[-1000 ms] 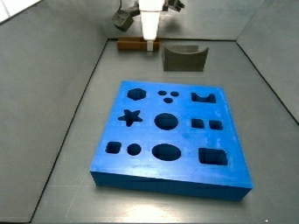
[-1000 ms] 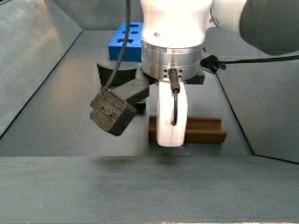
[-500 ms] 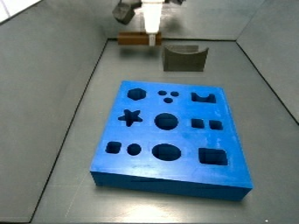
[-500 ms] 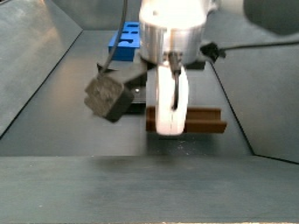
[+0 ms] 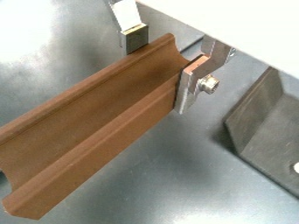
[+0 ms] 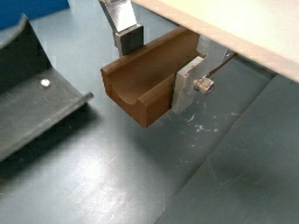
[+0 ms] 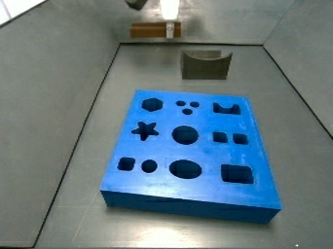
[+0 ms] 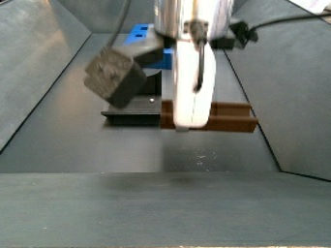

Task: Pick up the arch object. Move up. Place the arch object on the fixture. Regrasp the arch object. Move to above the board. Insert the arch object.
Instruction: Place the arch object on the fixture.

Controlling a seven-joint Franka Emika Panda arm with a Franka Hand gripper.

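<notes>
The arch object point(image 7: 152, 30), a small orange-brown block with a notch in one side, hangs in my gripper point(image 7: 159, 14) above the floor near the back wall. In both wrist views the silver fingers point(image 5: 191, 82) point(image 6: 186, 84) press on its two long sides point(image 5: 100, 131) point(image 6: 146, 80), close to one end. In a side view the gripper point(image 8: 192, 114) holds the block point(image 8: 223, 117) level. The fixture point(image 7: 204, 64), a dark block with a U-shaped dip, stands beside and below it, and also shows in both wrist views point(image 5: 264, 131) point(image 6: 30, 87). The blue board point(image 7: 193, 146) lies nearer the front.
Grey walls point(image 7: 78, 58) close in the floor on both sides and at the back. A dark camera block point(image 8: 111, 76) hangs on the wrist beside the gripper. The board's far edge point(image 8: 142, 44) shows behind the arm, and a corner of it shows in a wrist view point(image 6: 35, 7).
My gripper has risen with the arch object in it; the block has left the floor and now hangs higher. The fixture and the board have not moved.
</notes>
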